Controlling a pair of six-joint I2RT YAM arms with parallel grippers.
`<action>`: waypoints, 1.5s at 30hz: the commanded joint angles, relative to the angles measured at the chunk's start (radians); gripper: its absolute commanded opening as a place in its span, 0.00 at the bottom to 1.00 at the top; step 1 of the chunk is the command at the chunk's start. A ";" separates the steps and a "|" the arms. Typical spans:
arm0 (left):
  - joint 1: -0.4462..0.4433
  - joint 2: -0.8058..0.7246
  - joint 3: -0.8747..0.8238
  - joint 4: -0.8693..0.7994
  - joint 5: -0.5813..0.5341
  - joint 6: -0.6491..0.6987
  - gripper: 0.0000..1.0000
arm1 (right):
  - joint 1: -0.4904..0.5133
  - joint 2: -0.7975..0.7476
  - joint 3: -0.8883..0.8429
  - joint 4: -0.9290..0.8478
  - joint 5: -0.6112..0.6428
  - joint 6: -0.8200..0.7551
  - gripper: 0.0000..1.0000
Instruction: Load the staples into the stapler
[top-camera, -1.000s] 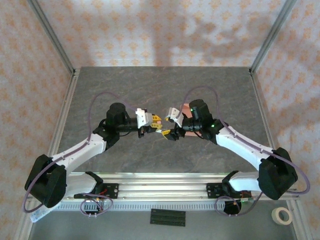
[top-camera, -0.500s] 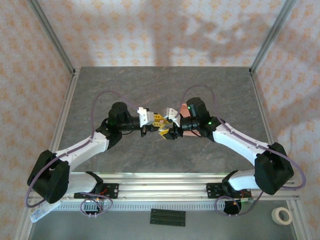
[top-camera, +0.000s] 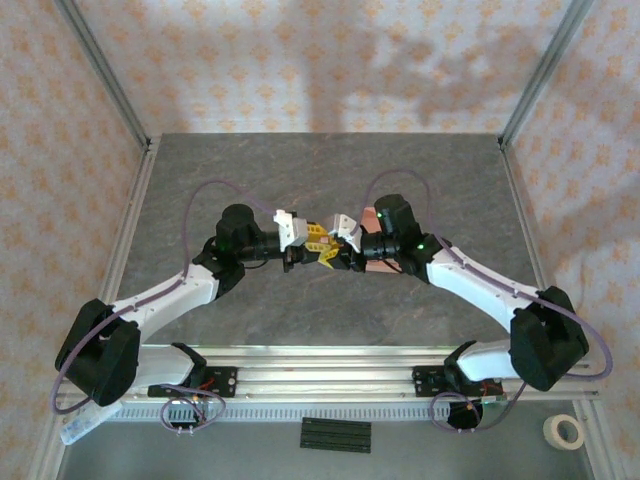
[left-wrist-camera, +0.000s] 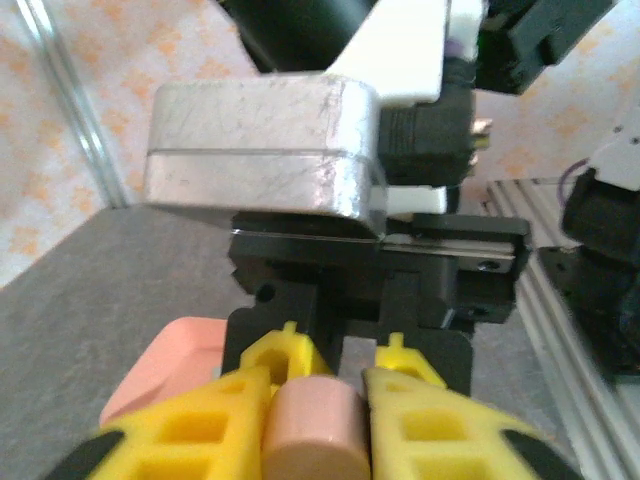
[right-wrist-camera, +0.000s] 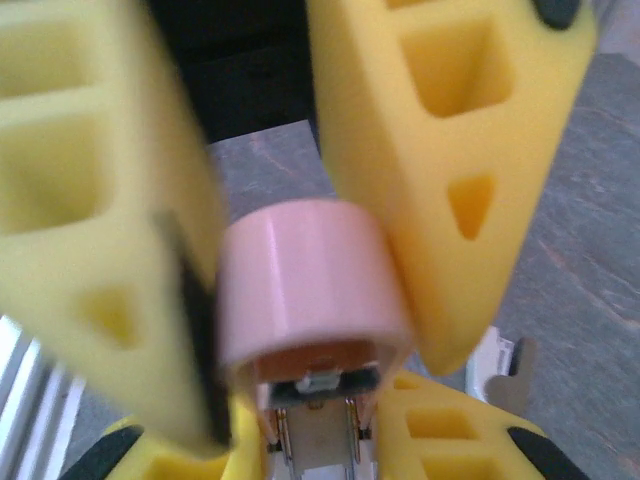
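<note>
1 stapler (left-wrist-camera: 310, 435); left tool (top-camera: 319, 241), right tool (right-wrist-camera: 320, 340).

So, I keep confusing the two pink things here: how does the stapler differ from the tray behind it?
Colour: the stapler is pale pink, the tray a deeper salmon.
Pose: the stapler is clamped in the right gripper, the tray lies flat on the table.
Shape: the stapler shows a round end, the tray a flat top with a rounded corner.
Both are plain pink.
</note>
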 joint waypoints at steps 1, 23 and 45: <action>-0.002 -0.053 0.010 0.043 -0.250 -0.148 0.41 | 0.006 -0.049 -0.044 0.096 0.114 0.143 0.18; 0.003 -0.126 0.042 -0.568 -1.148 -0.562 0.68 | 0.143 0.367 0.296 -0.327 0.966 1.328 0.13; 0.005 0.008 0.105 -0.675 -1.106 -0.640 0.68 | 0.144 0.695 0.581 -0.578 1.005 1.324 0.20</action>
